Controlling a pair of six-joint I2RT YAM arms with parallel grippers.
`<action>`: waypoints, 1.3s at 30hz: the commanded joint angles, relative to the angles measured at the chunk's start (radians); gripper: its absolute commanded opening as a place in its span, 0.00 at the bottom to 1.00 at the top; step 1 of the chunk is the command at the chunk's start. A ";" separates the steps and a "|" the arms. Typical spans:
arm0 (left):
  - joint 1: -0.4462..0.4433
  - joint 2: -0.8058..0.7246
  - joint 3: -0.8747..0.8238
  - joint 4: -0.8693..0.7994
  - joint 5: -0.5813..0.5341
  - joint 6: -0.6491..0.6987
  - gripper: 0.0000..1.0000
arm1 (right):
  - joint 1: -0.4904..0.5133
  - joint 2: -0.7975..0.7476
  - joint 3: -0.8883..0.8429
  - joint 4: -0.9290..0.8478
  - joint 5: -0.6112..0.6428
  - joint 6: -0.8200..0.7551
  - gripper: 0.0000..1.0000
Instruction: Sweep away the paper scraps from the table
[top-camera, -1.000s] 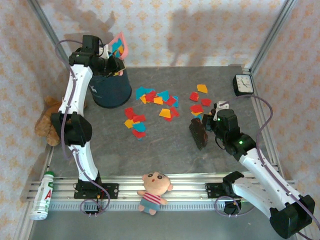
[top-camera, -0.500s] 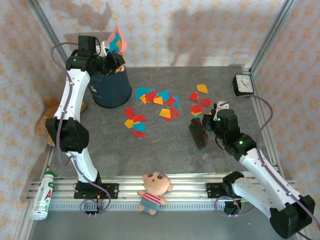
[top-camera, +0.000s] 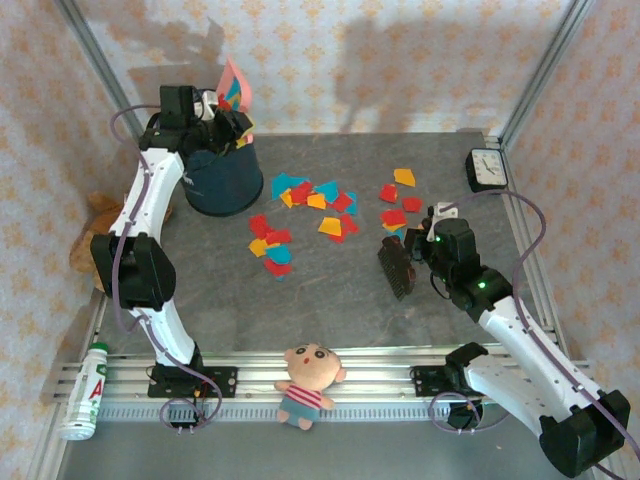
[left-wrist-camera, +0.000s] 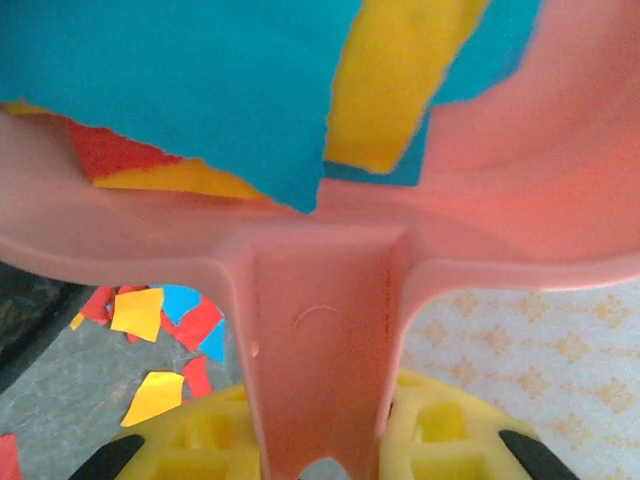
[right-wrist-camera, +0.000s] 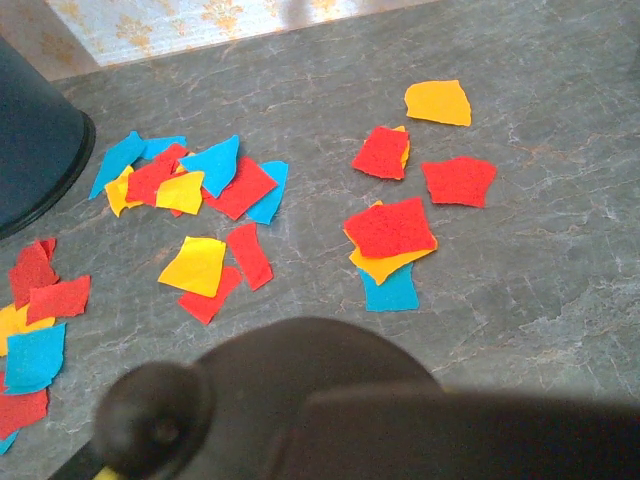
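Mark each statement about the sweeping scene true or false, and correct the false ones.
1. The pink dustpan is lifted off the table, up by the dark bin. True.
2. Every scrap has been cleared from the surface. False: many paper scraps lie spread on the table.
3. The right tool holds a dark brush. True.
4. The clock stands at the near left corner. False: the clock sits at the far right corner.
5. The dustpan is empty. False: a blue piece and a yellow piece lie in it.
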 joint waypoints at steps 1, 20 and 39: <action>0.011 -0.062 -0.027 0.169 0.047 -0.100 0.00 | 0.007 -0.024 0.001 0.012 0.005 0.011 0.00; 0.027 -0.124 -0.281 0.654 0.063 -0.490 0.00 | 0.007 -0.027 0.000 0.009 0.006 0.009 0.00; 0.041 -0.132 -0.408 1.025 0.046 -0.808 0.00 | 0.007 -0.027 -0.012 0.014 0.009 0.008 0.00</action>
